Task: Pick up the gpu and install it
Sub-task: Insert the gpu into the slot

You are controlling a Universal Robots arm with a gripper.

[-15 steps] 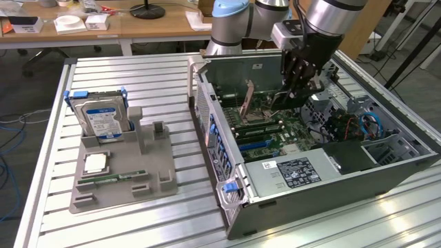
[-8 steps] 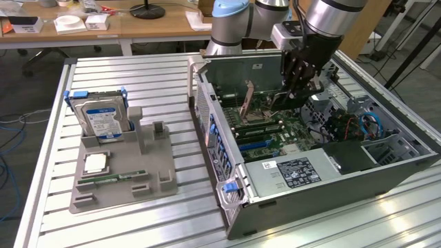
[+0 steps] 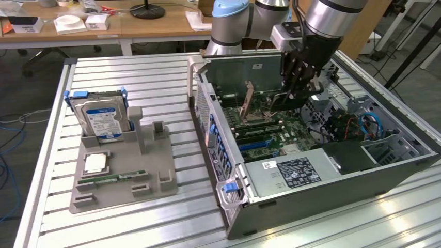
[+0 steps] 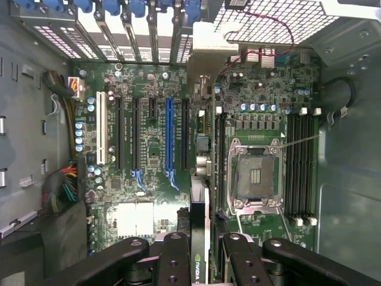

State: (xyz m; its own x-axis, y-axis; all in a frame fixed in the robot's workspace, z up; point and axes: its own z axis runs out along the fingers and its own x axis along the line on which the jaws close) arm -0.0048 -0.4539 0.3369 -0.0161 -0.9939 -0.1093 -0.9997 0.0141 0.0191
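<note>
The gpu [image 4: 199, 196] is a slim dark card seen edge-on in the wrist view, with its silver bracket [image 4: 205, 50] at the far end. My gripper [image 4: 202, 253] is shut on it, one black finger [image 4: 175, 256] on each side. The card hangs inside the open computer case [image 3: 227, 170] over the motherboard [image 4: 143, 149], between the expansion slots and the CPU socket [image 4: 256, 176]. In the exterior view the gripper [image 3: 298, 85] reaches down into the case with the gpu [image 3: 293, 103] below it. I cannot tell whether the card touches a slot.
A blue slot [image 4: 169, 137] and black slots lie beside the card. On the slatted table a grey holder tray [image 3: 155, 175] carries a hard drive [image 3: 103, 119], a processor chip [image 3: 94, 164] and a green memory stick [image 3: 113, 179]. Cables and a power supply [image 3: 296, 170] crowd the case.
</note>
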